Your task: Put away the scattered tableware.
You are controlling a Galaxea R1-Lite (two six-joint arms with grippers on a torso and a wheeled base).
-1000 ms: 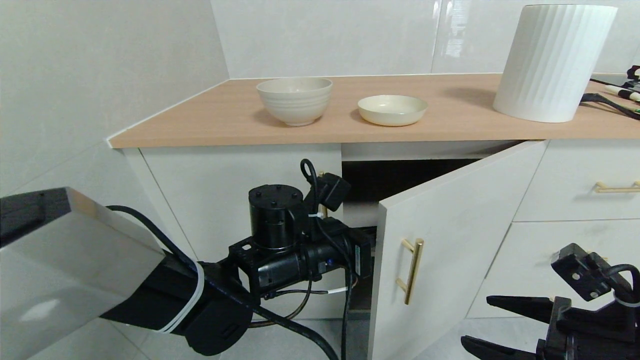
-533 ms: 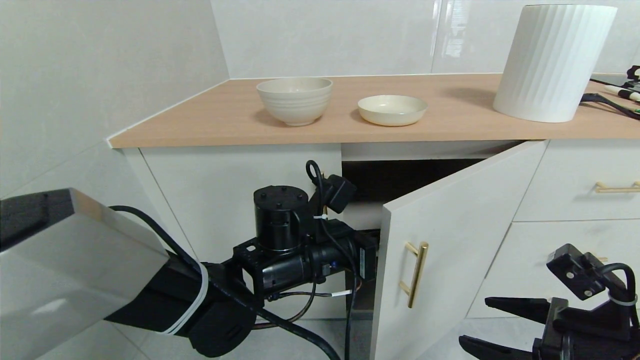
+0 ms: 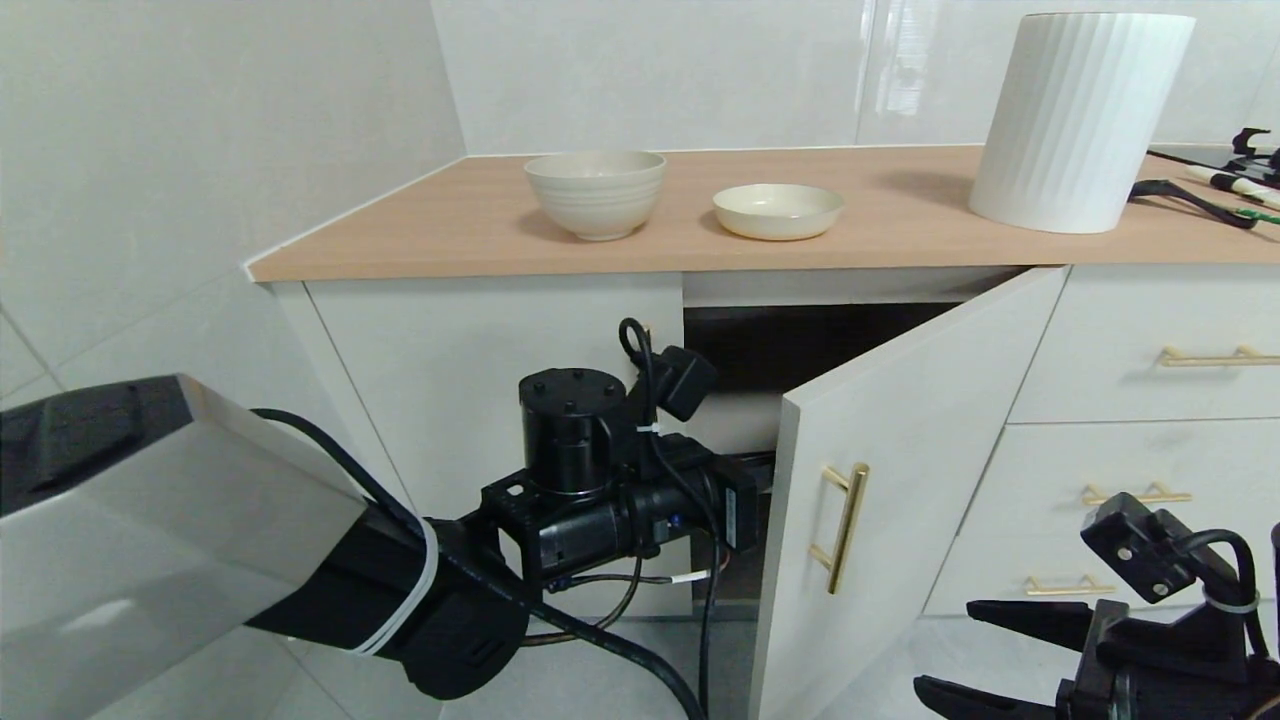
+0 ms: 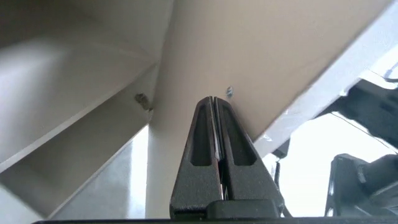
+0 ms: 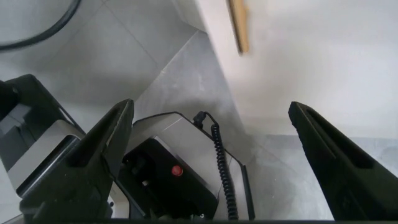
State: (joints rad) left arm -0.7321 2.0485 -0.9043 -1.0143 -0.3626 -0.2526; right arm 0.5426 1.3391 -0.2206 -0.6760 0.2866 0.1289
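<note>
One cabinet door stands open below the worktop, carrying one gold bar handle. One tall white ribbed container stands upright toward the right of the worktop. The tableware consists of two pieces: one deep cream bowl and one shallow cream dish, side by side on the worktop, near but apart, bowl to the left. Two pincers are present. The left pincer is closed on nothing, its tips at the inner face of the door; contact cannot be confirmed. The right pincer hangs low at the right with jaws spread wide, gripping nothing. The worktop is light wood over white cabinets; three drawer handles show at the right. The walls are pale tile, the floor grey tile.
</note>
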